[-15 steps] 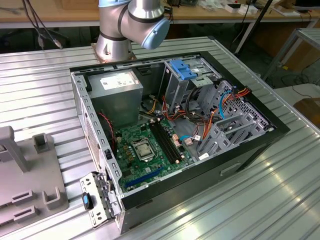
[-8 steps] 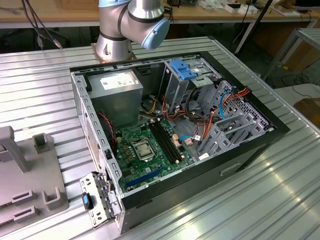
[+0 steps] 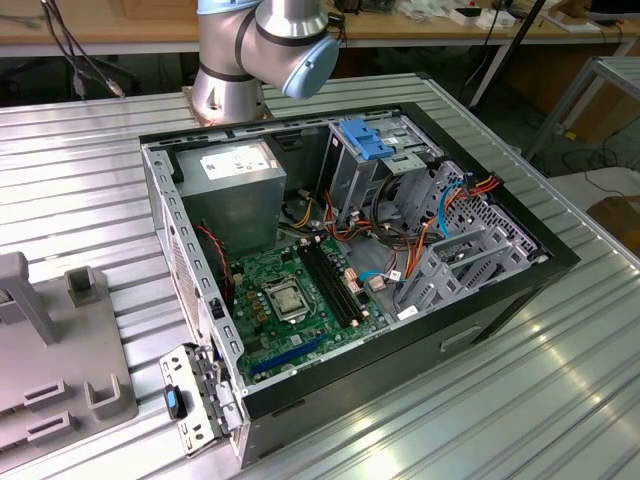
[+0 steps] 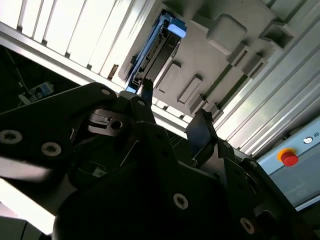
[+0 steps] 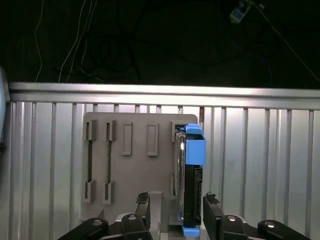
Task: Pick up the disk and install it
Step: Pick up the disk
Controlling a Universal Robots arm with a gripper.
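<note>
The flat grey metal disk in its bright blue plastic frame (image 5: 191,175) is stood on edge, its long axis straight ahead of the claw (image 5: 176,200) — spread and empty.

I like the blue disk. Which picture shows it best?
The first wrist view: the disk stands on edge in the grey holder, plainly seen between the fingers of the open gripper. The second wrist view shows it slanted, one end behind a fingertip.

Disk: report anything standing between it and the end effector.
Nothing visible blocks the approach. In the first wrist view the open end effector frames the disk, which stands on edge in the grey holder. A holder post near one finger could meet it on closing; depth is unclear.
</note>
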